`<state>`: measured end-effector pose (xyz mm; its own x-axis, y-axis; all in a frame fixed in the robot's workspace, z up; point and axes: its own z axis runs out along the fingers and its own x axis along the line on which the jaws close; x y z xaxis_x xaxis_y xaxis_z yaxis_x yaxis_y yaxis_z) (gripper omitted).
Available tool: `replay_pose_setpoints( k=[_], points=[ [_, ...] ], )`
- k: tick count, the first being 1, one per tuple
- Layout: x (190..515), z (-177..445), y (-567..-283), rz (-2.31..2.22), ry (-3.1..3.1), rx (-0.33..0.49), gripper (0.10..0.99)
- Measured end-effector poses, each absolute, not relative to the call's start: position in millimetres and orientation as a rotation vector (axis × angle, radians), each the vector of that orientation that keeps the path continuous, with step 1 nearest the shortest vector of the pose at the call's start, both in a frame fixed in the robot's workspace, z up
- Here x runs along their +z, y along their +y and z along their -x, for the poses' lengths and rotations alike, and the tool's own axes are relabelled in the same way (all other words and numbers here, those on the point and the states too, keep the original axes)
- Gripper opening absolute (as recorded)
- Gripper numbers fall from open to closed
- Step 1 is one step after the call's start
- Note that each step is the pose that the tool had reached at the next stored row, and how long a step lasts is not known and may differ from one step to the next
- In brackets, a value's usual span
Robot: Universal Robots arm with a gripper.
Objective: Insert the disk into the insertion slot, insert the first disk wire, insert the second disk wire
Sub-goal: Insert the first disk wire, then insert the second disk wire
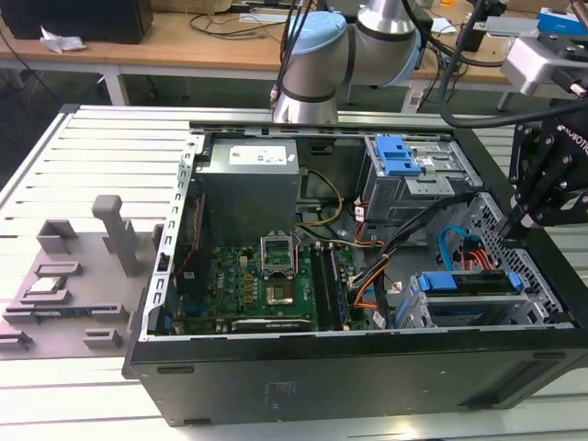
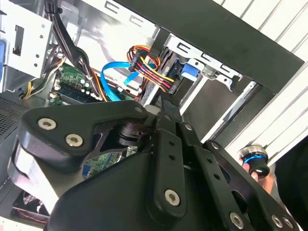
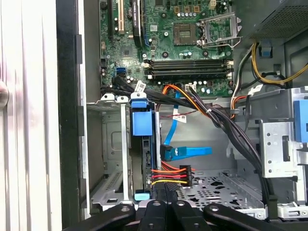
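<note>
Disk (image 3: 142,122) is sitting in the slot (image 3: 113,144) already, so I'm working the first wire (image 3: 168,175), my gripper (image 2: 167,103) pinched narrow right at its plug on the disk's edge, second wire (image 3: 190,151) lying loose nearby, and I'm guessing it's wanting a straight, gentle push.

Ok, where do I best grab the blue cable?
Probably just behind its dark plug, pinching the blue cable across its flat faces, coming in from the case's open side; that end lies near the disk, and the loop would flex.
</note>
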<state>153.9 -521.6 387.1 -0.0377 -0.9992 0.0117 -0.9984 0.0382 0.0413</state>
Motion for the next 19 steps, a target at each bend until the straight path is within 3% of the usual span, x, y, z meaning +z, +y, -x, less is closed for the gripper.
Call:
replay_pose_setpoints(
  k=[9, 11, 19],
  points=[
    [387.5, -153.9, -521.6, -2.153, -2.236, -0.033, 0.114],
    [387.6, -153.9, -521.6, -2.153, -2.236, -0.033, 0.239],
    [386.8, -144.7, -521.4, -2.153, -2.236, -0.033, 0.239]
  ],
)
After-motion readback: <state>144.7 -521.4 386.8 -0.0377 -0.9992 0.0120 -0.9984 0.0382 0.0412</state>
